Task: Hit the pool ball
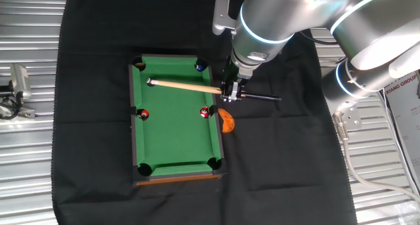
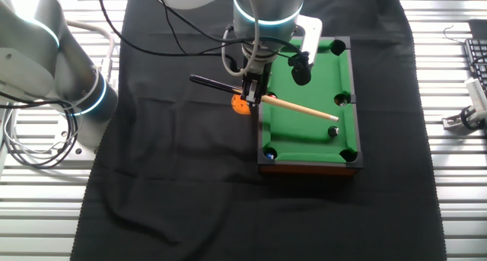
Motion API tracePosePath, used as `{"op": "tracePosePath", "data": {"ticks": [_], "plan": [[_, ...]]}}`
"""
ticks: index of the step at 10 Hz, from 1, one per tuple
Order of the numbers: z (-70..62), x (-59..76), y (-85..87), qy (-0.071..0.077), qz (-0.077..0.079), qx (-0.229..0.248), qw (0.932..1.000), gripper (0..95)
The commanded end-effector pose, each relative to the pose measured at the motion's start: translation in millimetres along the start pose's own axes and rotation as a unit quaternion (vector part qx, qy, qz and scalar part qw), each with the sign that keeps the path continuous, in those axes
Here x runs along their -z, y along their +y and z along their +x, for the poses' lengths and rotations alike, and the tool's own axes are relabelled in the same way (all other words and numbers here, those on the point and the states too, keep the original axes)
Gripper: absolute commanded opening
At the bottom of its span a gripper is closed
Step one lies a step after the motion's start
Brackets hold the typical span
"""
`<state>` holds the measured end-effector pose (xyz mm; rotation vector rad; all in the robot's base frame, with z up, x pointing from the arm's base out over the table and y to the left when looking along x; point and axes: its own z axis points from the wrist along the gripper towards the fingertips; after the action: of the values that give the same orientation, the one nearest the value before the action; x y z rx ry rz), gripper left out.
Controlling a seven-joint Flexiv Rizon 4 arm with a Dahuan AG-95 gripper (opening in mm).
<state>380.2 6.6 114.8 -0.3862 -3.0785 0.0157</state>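
In one fixed view the claw (image 1: 231, 92) is gripping the cue (image 1: 184, 86), its tip reaching near the far-left pocket, while in the other fixed view the pool ball (image 2: 332, 130) is sitting just beside the tip, calling for a short push.

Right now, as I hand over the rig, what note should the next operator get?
Gripper: shut on the cue, which is held low across the pool table.
Pool ball: on the felt by the long rail, right beside the cue tip; contact cannot be judged.
Done: the cue is grasped and aimed at the ball.
Left: the strike, as far as the pictures show.
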Motion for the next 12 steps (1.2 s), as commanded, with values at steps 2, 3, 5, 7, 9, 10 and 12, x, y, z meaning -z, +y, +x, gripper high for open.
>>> {"op": "tracePosePath", "data": {"ticks": [2,3,5,7,9,10,12], "plan": [[4.9,-1.2,-1.5,-0.001,0.0,0.001,1.0,0.0],[7.7,-2.3,-2.1,-0.002,0.001,0.002,1.0,0.0],[10.4,-3.5,-2.8,-0.002,0.001,0.001,1.0,0.0],[12.5,-3.5,-3.1,-0.002,0.001,0.001,1.0,0.0],[15.4,-4.0,-3.7,-0.001,0.0,0.002,1.0,0.0],[17.0,-4.9,-4.0,-0.001,0.001,0.003,1.0,0.0],[19.8,-7.0,-3.9,-0.001,0.0,0.004,1.0,0.0]]}}
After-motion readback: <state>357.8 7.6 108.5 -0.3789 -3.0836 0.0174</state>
